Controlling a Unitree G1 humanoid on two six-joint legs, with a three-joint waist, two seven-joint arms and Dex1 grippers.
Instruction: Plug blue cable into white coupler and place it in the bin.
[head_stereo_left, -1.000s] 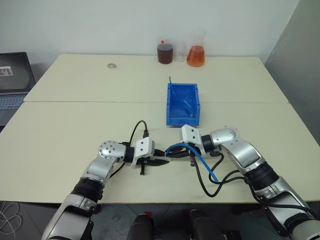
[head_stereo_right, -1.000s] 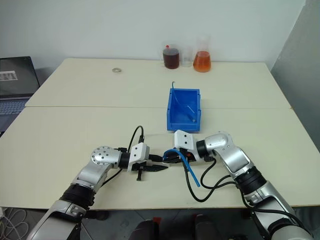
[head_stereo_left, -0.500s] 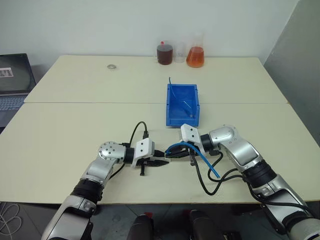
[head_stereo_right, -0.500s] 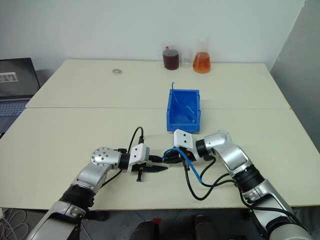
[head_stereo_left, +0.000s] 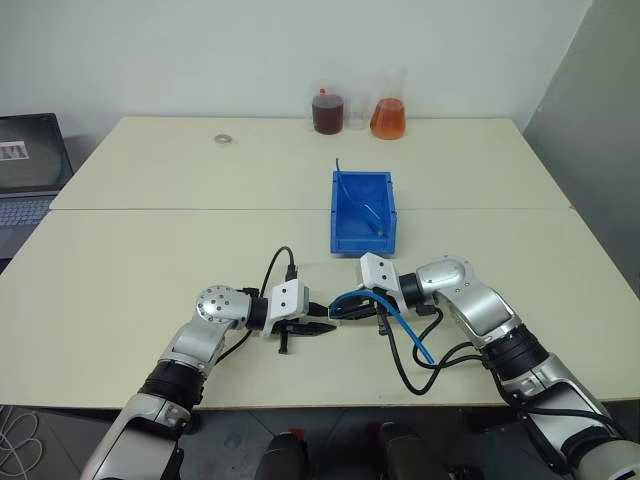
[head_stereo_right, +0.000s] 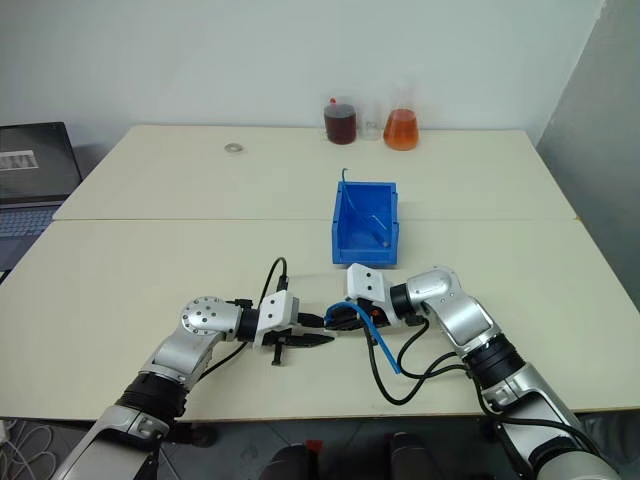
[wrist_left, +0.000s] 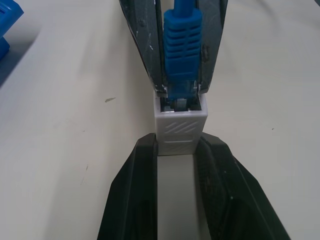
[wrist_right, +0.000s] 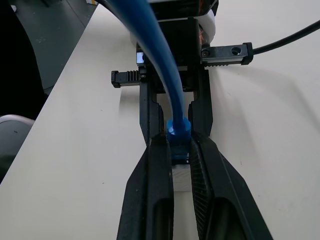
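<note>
Blue cable (wrist_left: 182, 47), ribbed boot, plug seemingly entering white coupler (wrist_left: 180, 131)

Almost nothing changes here: the whole view tips slightly, so the bin (head_stereo_left: 363, 211) and flasks (head_stereo_left: 390, 117) at twelve o'clock sit a touch lower in frame. The blue cable (head_stereo_left: 408, 326) loop beside the right gripper (head_stereo_left: 338, 309) hangs marginally tighter.

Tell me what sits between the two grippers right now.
In the left wrist view, the white coupler, held by the left gripper, meets the blue cable plug clamped by the right gripper; no bare gap.
</note>
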